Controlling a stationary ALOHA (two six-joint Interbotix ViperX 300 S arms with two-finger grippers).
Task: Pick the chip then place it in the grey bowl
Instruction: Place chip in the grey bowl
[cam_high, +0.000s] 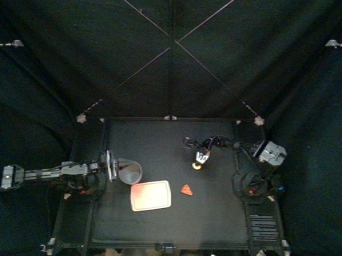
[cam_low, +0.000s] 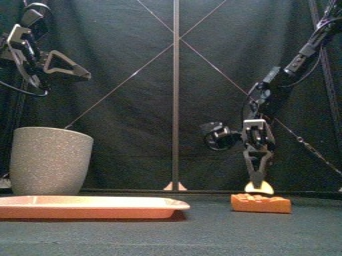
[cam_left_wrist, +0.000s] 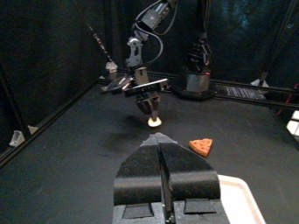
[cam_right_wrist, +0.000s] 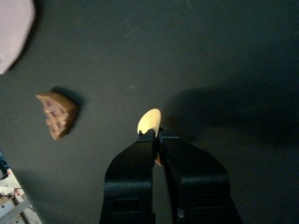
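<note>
- The pale yellow chip (cam_right_wrist: 149, 121) is pinched in the closed jaws of the right gripper (cam_low: 257, 175), low over the desk's right half.
- Lift clear of the orange waffle toy (cam_low: 261, 202).
- Release over the middle of the grey bowl (cam_low: 51, 160), in the desk's left half.
- The left gripper (cam_left_wrist: 163, 144) is above the bowl, jaws closed and empty; avoid it.

Left arm (cam_high: 47, 175), at the table's (cam_high: 160, 140) left edge: black jointed links, outer faces reading grey from above. Right arm (cam_low: 301, 55), over the table's right side: slim black links. Left gripper (cam_left_wrist: 162, 149) and right gripper (cam_right_wrist: 153, 136): two black tapering jaws each; the right one's cross-plate (cam_left_wrist: 143, 85) is pale silver.
</note>
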